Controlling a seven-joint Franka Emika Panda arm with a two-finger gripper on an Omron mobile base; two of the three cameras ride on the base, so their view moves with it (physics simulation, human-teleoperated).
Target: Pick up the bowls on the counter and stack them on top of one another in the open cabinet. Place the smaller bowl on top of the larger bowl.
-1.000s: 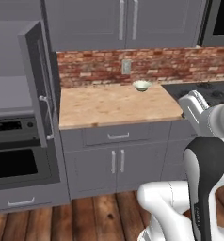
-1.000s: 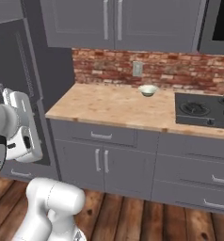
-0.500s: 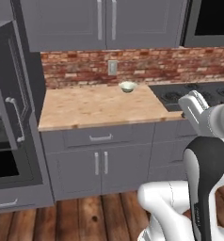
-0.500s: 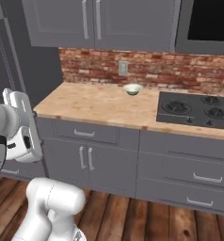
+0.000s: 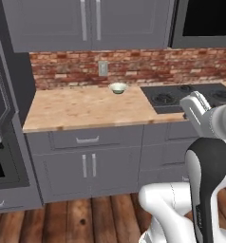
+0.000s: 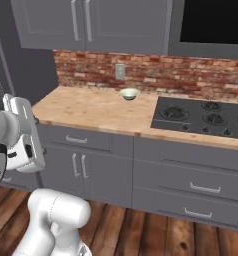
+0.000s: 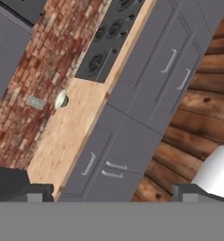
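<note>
The smaller bowl [image 5: 118, 88] [image 6: 129, 93], pale greenish-white, stands at the back of the tan counter [image 5: 81, 108] [image 6: 91, 107] close to the brick backsplash. The hand view catches that bowl [image 7: 61, 99] far off on the counter [image 7: 69, 129]. My gripper [image 7: 113, 193] is open and holds nothing; it hovers well out in front of the counter's grey fronts, far from the bowl. The open cabinet's door [image 5: 0, 90] stands at the left edge. The larger bowl is out of view.
A black cooktop [image 5: 186, 95] [image 6: 206, 115] [image 7: 109, 33] lies just right of the bowl. Grey twin-door wall cabinets [image 5: 91, 21] hang above the counter, with a dark appliance [image 5: 205, 19] over the cooktop. Wooden floor [image 7: 198, 117] runs along the base cabinets.
The whole picture has slid left, so the base has driven right along the counter. The tall cabinet has gone to the left edge and the cooktop has come in. The gripper stays open.
</note>
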